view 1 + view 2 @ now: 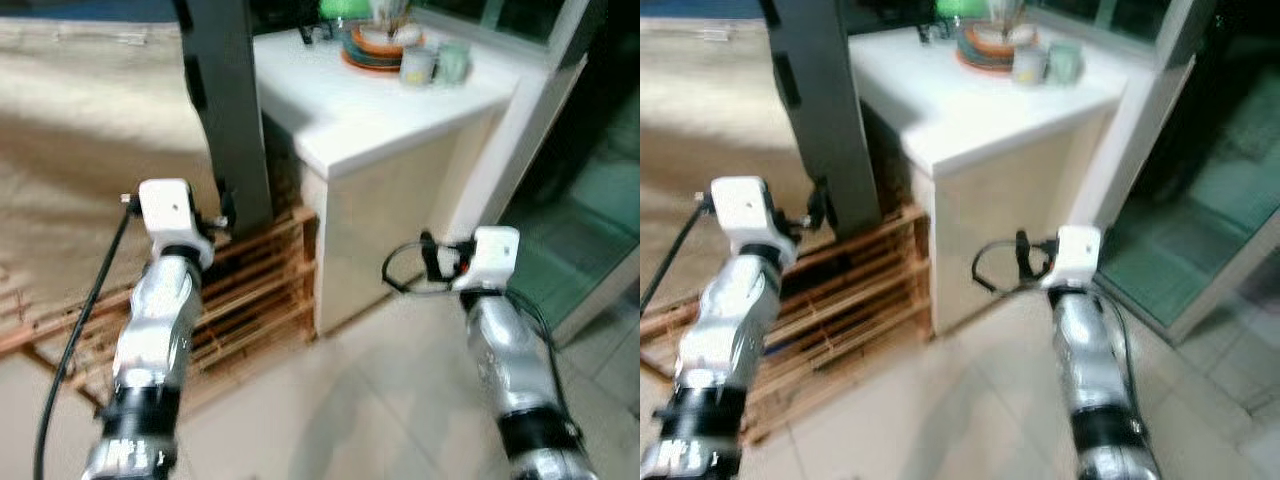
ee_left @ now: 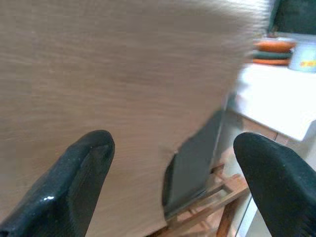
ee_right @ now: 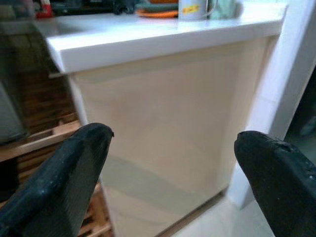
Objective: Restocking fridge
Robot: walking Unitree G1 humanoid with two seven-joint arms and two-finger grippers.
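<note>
My left arm (image 1: 165, 290) reaches forward at the left, and its gripper (image 2: 173, 148) is open with nothing between the fingers. It faces a beige cloth-covered surface (image 2: 113, 84) and a dark grey upright panel (image 1: 230, 110). At the right my right arm (image 1: 500, 330) is held out, its gripper (image 3: 173, 143) open and empty. That gripper points at the cream side of a white-topped counter (image 1: 400, 130). No fridge or stock item can be made out.
On the counter stand a stack of orange and green plates (image 1: 380, 45) and two mugs (image 1: 418, 65). A wooden pallet (image 1: 250, 290) lies under the grey panel. A glass sliding door (image 1: 590, 200) is at the right. Pale floor tiles (image 1: 350, 400) lie below.
</note>
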